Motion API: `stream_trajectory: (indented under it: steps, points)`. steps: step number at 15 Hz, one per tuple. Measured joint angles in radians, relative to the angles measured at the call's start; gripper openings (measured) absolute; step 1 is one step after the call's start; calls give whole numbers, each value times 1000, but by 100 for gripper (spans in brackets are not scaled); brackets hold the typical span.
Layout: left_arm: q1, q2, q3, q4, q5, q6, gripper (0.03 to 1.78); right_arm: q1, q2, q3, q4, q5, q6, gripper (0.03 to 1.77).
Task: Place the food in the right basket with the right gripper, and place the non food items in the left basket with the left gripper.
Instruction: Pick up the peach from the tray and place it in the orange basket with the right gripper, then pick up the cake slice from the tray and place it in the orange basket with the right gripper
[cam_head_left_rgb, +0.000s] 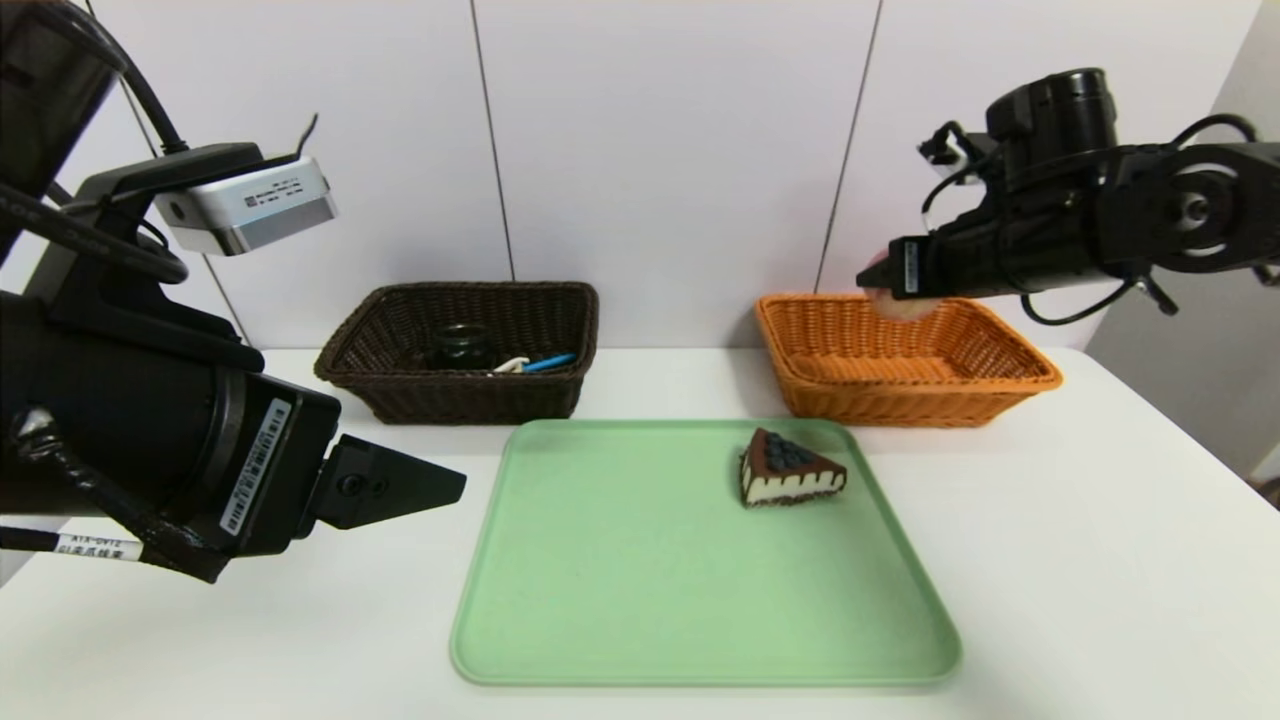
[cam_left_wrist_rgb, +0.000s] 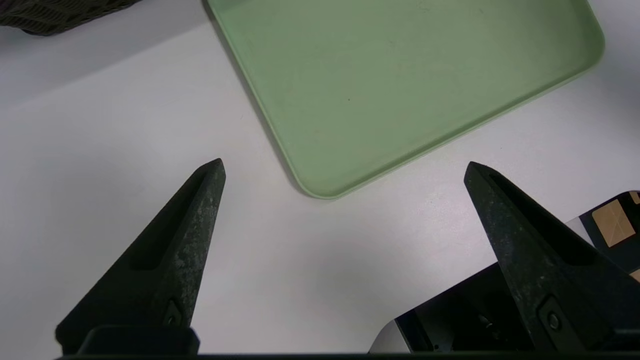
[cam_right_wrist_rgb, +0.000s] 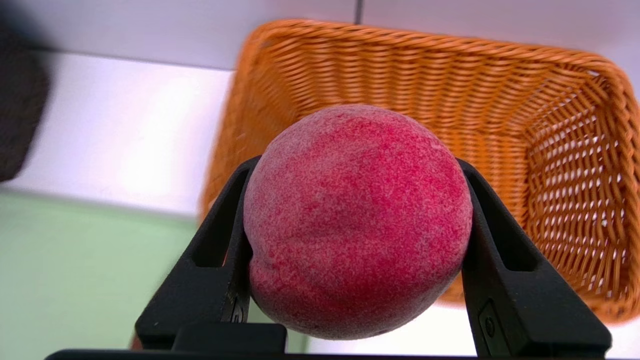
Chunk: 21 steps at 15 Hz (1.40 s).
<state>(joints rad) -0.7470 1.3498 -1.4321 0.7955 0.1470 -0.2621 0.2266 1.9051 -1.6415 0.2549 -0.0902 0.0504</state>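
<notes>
Overhead, right end effector (cam_right_wrist_rgb: 350, 165) clamps the peach (cam_right_wrist_rgb: 357, 220) above the orange basket (cam_head_left_rgb: 1000, 385); left end effector (cam_left_wrist_rgb: 345, 167) hangs open.

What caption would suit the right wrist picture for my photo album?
The right gripper grips a fuzzy red peach above the orange wicker basket.

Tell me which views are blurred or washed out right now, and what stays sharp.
Right wrist view: the peach held in the right gripper is sharp; the orange basket behind is readable, the table glares white, the far dark edge is smeared. Left wrist view: the open left gripper and green tray are crisp. Head view: evenly lit, the cake wedge clear, edges straight.
</notes>
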Motion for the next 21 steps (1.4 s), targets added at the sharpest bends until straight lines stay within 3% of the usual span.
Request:
stream_trajectory:
  steps: [3,6,8,14,21]
  points:
    - [0,-2,1,0,1,0,169,-30,172,-157,9,-74,-14,111]
    - [0,-4,3,1,2,0,169,-48,295,-259,21,-93,-54,111]
    - [0,-6,6,1,2,-1,169,-54,338,-280,21,-93,-68,111]
    - [0,-11,16,1,3,-2,169,-57,363,-295,82,-81,-75,143]
    - [0,-13,20,0,4,-3,169,-54,217,-300,171,-20,-75,160]
